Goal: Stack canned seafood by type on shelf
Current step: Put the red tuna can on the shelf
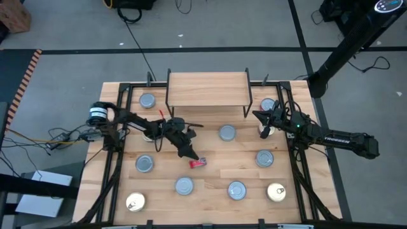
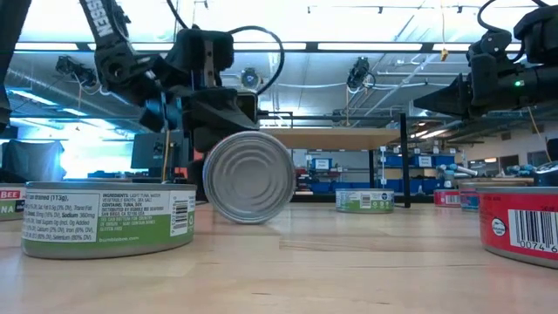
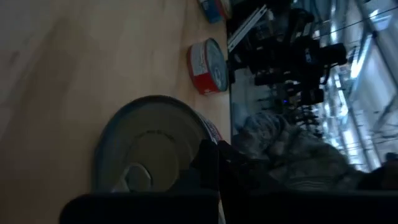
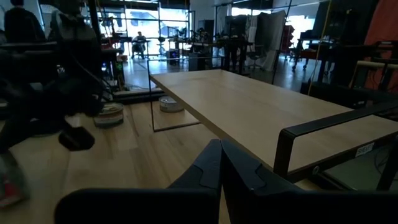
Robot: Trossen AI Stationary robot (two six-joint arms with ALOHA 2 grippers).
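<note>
Treat the red-labelled flat round tin [image 1: 198,163], tipped on its edge near the middle of the slatted wooden tabletop [image 1: 210,197], as rigid, smooth and likely to roll; I judge you should pinch it across its flat faces. Your left gripper [image 1: 190,154] is clenched shut just beside it, holding nothing I can see. The right gripper [image 1: 257,115] hangs closed and empty by the light-wood shelf [image 1: 206,88].

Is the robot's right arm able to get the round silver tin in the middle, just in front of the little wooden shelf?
Probably yes. The right gripper, shut and empty, hovers beside the light-wood shelf, and bare tabletop lies between it and the round silver tin.
</note>
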